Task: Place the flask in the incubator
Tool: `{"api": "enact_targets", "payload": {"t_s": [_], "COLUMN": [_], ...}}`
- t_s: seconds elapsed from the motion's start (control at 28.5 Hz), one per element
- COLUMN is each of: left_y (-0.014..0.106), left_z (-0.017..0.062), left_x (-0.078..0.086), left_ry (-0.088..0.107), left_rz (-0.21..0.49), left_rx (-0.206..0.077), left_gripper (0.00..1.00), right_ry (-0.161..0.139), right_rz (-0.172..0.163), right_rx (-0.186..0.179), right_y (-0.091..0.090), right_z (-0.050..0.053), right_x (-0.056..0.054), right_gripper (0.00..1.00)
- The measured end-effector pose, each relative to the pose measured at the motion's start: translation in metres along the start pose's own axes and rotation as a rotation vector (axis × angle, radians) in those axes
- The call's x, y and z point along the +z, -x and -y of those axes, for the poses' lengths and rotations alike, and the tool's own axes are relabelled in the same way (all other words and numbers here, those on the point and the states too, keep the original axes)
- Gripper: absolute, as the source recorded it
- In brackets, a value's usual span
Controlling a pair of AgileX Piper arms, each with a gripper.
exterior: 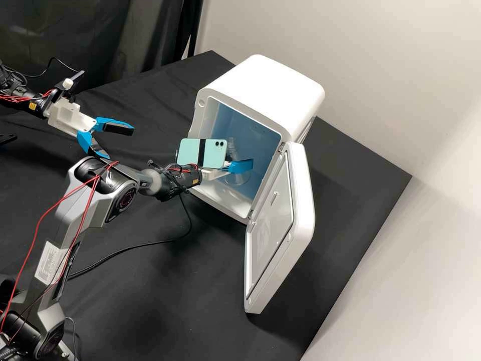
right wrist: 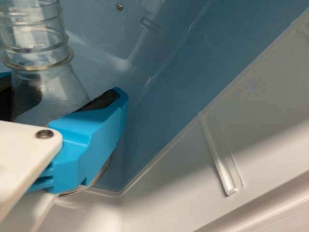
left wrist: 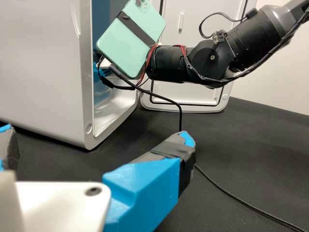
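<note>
The white incubator point(exterior: 260, 95) stands on the black bench with its door point(exterior: 280, 220) swung open and its blue inside showing. A clear glass flask point(right wrist: 38, 63) is held upright inside it, faintly visible in the high view as the flask point(exterior: 233, 146). My right gripper point(exterior: 235, 168) is inside the chamber, shut on the flask's upper body, with one blue finger point(right wrist: 91, 130) against the glass. My left gripper point(exterior: 118, 142) hangs open and holds nothing, in the air to the left of the incubator point(left wrist: 43, 67).
A mint-green phone point(exterior: 202, 153) is strapped to the right wrist just outside the opening. A black cable point(exterior: 130, 248) trails across the bench below the right arm. The bench edge runs close behind and to the right of the incubator.
</note>
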Motion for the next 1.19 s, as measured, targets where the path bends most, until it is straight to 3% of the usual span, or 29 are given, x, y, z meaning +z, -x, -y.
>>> {"api": "enact_targets", "payload": {"t_s": [0.39, 0.88, 1.19], "left_y": [0.000, 0.000, 0.001], "left_z": [0.0000, -0.0001, -0.0028], "left_x": [0.000, 0.000, 0.001], "left_ry": [0.000, 0.000, -0.004], "left_rz": [0.000, -0.001, 0.003], "left_rx": [0.000, 0.000, 0.013], "left_gripper": [1.00, 1.00, 1.00], "right_ry": [0.004, 0.051, 0.055], "right_rz": [0.015, 0.047, 0.049], "right_rx": [0.010, -0.042, -0.040], "right_y": [-0.004, -0.013, -0.015], "right_z": [-0.004, 0.021, 0.023], "right_x": [-0.001, 0.012, 0.013], "right_gripper": [0.00, 0.00, 0.00]}}
